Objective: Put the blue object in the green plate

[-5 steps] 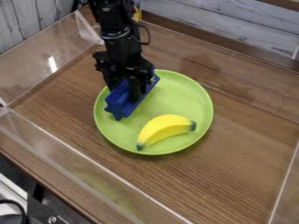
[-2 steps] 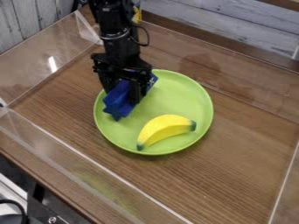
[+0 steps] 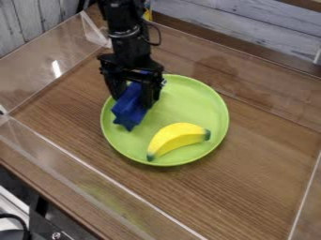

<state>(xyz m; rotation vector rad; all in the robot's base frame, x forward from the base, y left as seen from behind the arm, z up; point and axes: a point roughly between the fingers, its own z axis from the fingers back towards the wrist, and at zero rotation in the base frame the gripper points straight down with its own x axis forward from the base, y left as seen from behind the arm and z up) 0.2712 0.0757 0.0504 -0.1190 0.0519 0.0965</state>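
The blue object (image 3: 128,112) is a dark-blue block resting on the left part of the green plate (image 3: 207,105), with its upper end tilted up between my fingers. My black gripper (image 3: 134,92) hangs straight down over the plate's left side. Its fingers stand spread on either side of the block's upper end, so it looks open. The block's top is partly hidden by the fingers. A yellow banana (image 3: 177,139) lies in the plate's front half, to the right of the block.
Clear plastic walls (image 3: 44,70) ring the wooden table top (image 3: 251,187) on all sides. A grey plank wall runs along the back.
The fingers have spread apart from the block, which has tipped more upright on the plate. The arm has barely moved.
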